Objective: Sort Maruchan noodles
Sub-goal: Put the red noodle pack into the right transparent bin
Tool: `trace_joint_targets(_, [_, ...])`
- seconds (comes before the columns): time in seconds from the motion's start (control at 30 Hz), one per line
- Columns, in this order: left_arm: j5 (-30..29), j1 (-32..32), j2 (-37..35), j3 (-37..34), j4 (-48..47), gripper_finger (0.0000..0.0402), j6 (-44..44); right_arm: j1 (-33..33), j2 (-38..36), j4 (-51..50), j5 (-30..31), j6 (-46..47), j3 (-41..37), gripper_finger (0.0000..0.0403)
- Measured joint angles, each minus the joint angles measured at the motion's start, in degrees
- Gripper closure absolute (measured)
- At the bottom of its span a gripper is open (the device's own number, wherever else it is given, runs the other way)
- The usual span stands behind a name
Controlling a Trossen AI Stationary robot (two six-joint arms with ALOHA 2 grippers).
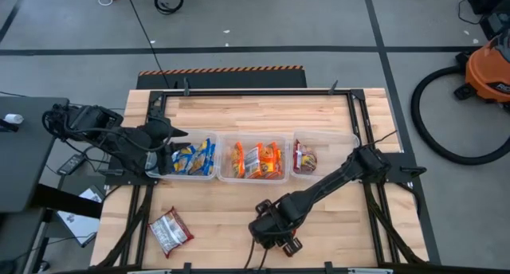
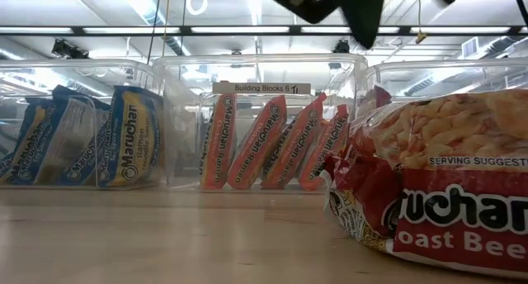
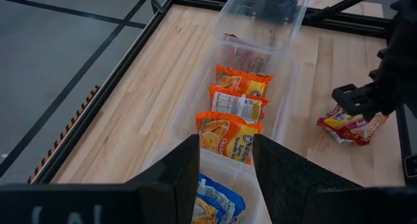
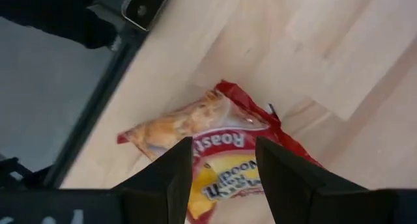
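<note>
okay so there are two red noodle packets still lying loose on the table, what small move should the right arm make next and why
Probably lower the right hand onto the red packet below it and close. The right wrist view shows its fingers open with the packet lying flat on the table just beyond them, not yet gripped. It is one of two packets outside the bins, and the red bin has room. The left hand waits above the blue bin.

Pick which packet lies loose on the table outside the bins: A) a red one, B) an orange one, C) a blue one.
A: a red packet lies on the bare wood near the table's front left corner, while blue and orange packets sit in the bins.
</note>
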Motion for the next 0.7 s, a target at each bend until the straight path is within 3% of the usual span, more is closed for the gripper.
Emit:
trace_joint_targets(0.33, [0.0,-0.02,0.0,0.0,-0.03,0.0253,0.0,0.14,2.24,1.85,-1.15,1.24,-5.37,0.0231])
trace_joint_targets(0.53, [0.0,0.0,-0.02,0.0,0.8,0.0253,0.02,1.22,2.26,-7.96,-2.57,3.24,-4.99,0.0231])
trace_joint_targets(0.7, [0.01,0.0,-0.01,0.0,2.34,0.0253,0.01,0.85,-0.48,-10.45,-2.62,0.67,-2.27,0.0231])
